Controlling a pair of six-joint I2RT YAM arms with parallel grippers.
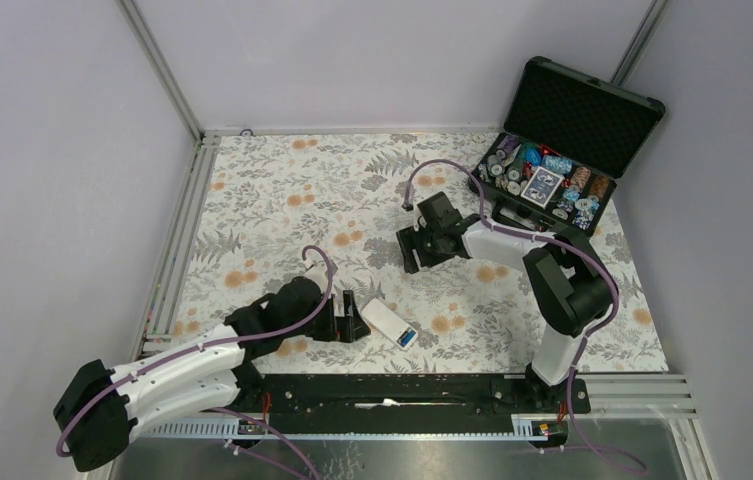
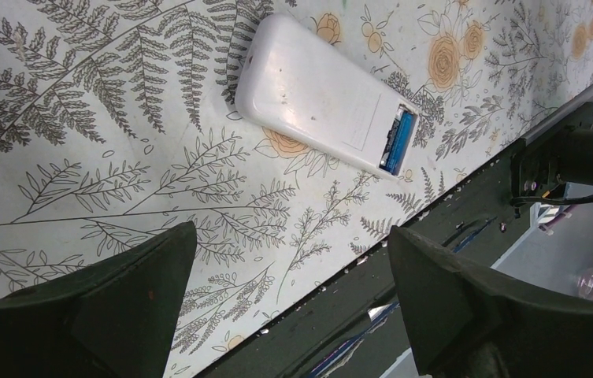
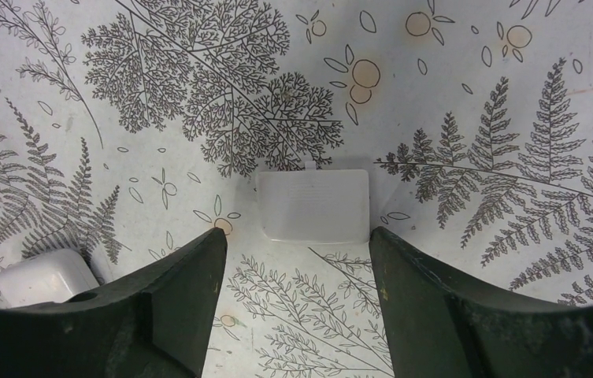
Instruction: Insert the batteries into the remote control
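White remote (image 2: pixel 316 90) lies back-up, blue battery (image 2: pixel 398 142) seated inside.

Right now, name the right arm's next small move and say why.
Probably lower the right gripper and close it on the white cover plate, which lies flat on the tablecloth between its open jaws. The remote control lies back up near the left gripper, its compartment uncovered with a blue battery already inside, so the lid looks like the missing piece.

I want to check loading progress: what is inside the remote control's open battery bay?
A blue battery lies in the uncovered bay at the end of the white remote control. The bay's rim hides whether a second cell sits beside it.
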